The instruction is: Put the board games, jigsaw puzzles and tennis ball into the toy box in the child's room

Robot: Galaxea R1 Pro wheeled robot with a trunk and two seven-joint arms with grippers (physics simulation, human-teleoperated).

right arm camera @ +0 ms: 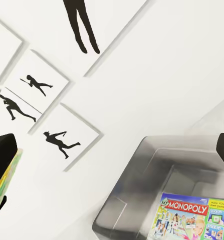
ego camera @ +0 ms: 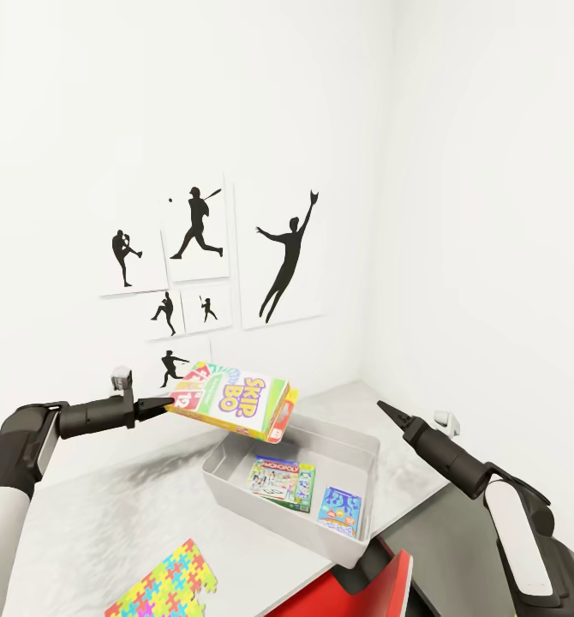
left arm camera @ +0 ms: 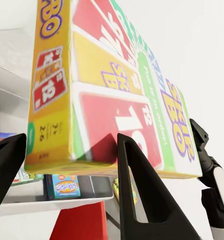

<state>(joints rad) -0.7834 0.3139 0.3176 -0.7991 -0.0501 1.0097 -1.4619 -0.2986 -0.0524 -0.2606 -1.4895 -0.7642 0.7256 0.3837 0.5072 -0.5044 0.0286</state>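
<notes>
Head view: toy box (ego camera: 360, 446) holds two board games; left fingers (ego camera: 169, 403) clamp a third; right fingers (ego camera: 388, 412) apart.

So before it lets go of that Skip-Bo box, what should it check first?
1. Left gripper shut on the Skip-Bo box: ok.
2. Box over the toy box: partly, it hangs over the far-left corner: not ok.
3. Room inside beside the Monopoly box and blue box: ok.
4. Right gripper apart from the bin: ok.
5. Box level: tilted, not ok.
</notes>
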